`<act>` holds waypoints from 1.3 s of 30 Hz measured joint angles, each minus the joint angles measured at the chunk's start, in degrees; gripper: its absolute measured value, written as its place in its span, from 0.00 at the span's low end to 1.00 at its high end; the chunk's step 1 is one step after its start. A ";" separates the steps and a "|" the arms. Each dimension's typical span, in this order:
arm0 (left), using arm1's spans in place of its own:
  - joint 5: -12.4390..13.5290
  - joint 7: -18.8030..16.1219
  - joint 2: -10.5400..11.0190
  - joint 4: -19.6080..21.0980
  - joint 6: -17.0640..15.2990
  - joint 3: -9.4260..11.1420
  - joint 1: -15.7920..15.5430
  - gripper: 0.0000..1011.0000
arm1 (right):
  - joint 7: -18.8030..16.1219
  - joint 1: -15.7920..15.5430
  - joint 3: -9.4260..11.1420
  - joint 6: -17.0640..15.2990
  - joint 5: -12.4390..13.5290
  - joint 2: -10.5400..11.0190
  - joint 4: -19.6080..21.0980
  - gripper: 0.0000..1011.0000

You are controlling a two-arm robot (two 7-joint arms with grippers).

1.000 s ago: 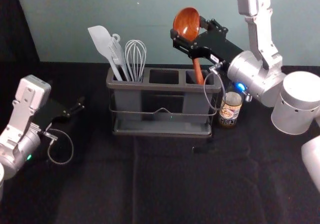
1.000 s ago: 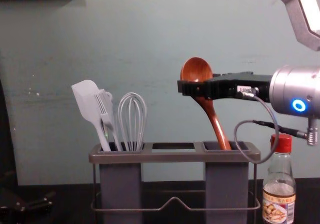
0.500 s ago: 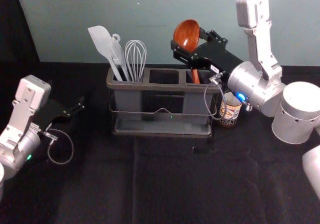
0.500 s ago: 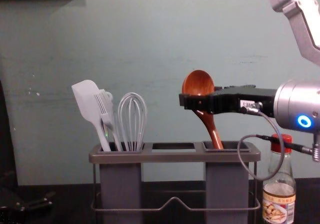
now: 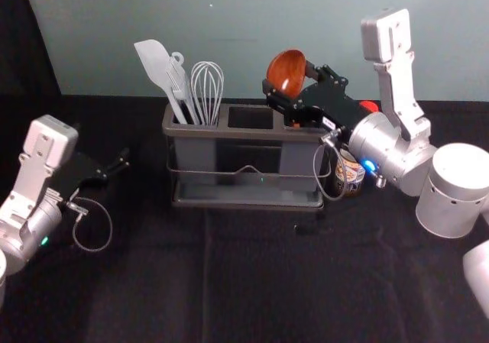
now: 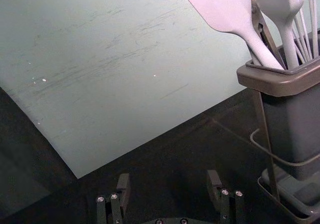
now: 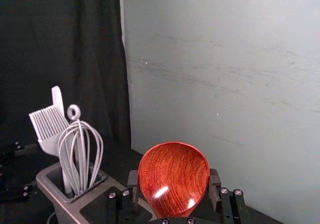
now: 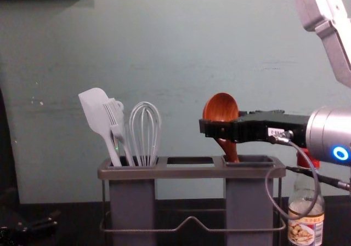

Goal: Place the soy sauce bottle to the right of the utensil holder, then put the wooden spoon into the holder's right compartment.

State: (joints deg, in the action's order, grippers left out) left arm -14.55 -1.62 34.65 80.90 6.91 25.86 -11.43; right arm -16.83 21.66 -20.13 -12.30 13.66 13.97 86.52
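My right gripper (image 5: 289, 98) is shut on the wooden spoon (image 5: 287, 71) by the sides of its bowl, above the holder's right compartment. In the chest view the spoon (image 8: 221, 108) points handle down, its lower end inside that compartment of the utensil holder (image 8: 192, 172). The right wrist view has the spoon's bowl (image 7: 173, 179) between the fingertips of the right gripper (image 7: 173, 186). The soy sauce bottle (image 8: 306, 213) stands upright right of the holder, partly behind the right arm. My left gripper (image 5: 122, 164) is parked at the left; in its wrist view the gripper (image 6: 169, 184) is open.
A white spatula (image 8: 97, 109), a brush (image 8: 115, 117) and a whisk (image 8: 145, 131) stand in the holder's left compartment. The wall (image 5: 229, 37) rises behind the black table (image 5: 252, 274).
My right gripper has come down with the spoon, and the handle has sunk deeper into the right compartment. The left arm, bottle and holder have stayed put.
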 joint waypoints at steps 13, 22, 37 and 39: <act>0.00 0.00 0.00 0.00 0.00 0.00 0.00 0.99 | 0.23 -1.48 0.33 -0.03 0.14 0.52 0.66 0.82; 0.00 0.00 0.00 0.00 0.00 0.00 0.00 0.99 | 0.27 -1.43 0.32 -0.03 0.11 0.48 0.66 0.85; 0.00 0.00 0.00 0.00 0.00 0.00 0.00 0.99 | 0.27 -1.37 0.25 -0.02 0.07 0.41 0.63 0.99; 0.00 0.00 0.00 0.00 0.00 0.00 0.00 0.99 | 0.27 -1.36 0.25 -0.03 0.08 0.41 0.63 0.99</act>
State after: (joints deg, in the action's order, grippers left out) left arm -14.55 -1.62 34.65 80.90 6.91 25.86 -11.43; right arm -16.56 20.30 -19.88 -12.33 13.74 14.38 87.15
